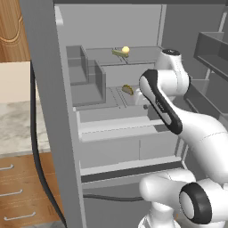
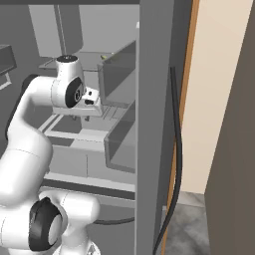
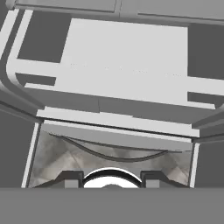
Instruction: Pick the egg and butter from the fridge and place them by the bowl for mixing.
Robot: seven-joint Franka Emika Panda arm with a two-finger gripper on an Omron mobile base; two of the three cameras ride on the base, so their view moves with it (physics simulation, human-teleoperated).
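Observation:
The fridge point(image 1: 44, 89) stands open. On its upper shelf lies the egg point(image 1: 125, 49), a small pale-yellow ball, touching the right end of the butter point(image 1: 118, 52), a thin olive-yellow stick. My arm reaches into the fridge below that shelf. The gripper point(image 2: 81, 117) points down over the lower shelves, well under the egg and butter. In the hand view the gripper point(image 3: 111, 179) is open, its fingertips point(image 3: 72, 177) wide apart with nothing between them, looking down on grey shelves point(image 3: 127, 57). The bowl is out of view.
A small olive-brown curved item point(image 1: 128, 89) lies on the middle shelf beside my arm. Grey box bins point(image 1: 87, 75) sit at the shelves' left. Door racks point(image 1: 211, 49) hang on the right. A marble counter point(image 1: 18, 120) with wooden drawers lies left of the fridge.

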